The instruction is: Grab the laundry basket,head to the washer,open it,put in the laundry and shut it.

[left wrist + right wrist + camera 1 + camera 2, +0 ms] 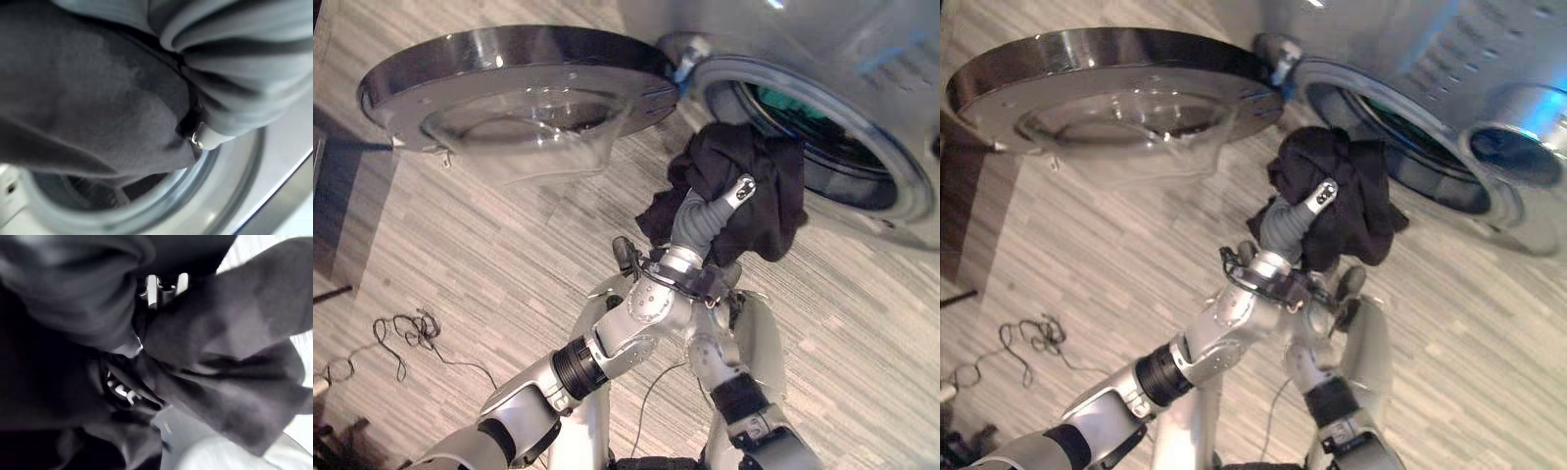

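Evidently the loading step was under way: the right hand was buried in the dark garment (759, 176), the left on top of it, grip unclear, beside the washer (862, 59) opening; it next needed pushing inside.

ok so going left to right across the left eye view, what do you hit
open washer door → door hinge → black garment bunched under the left robot hand → washer drum opening, with something green inside
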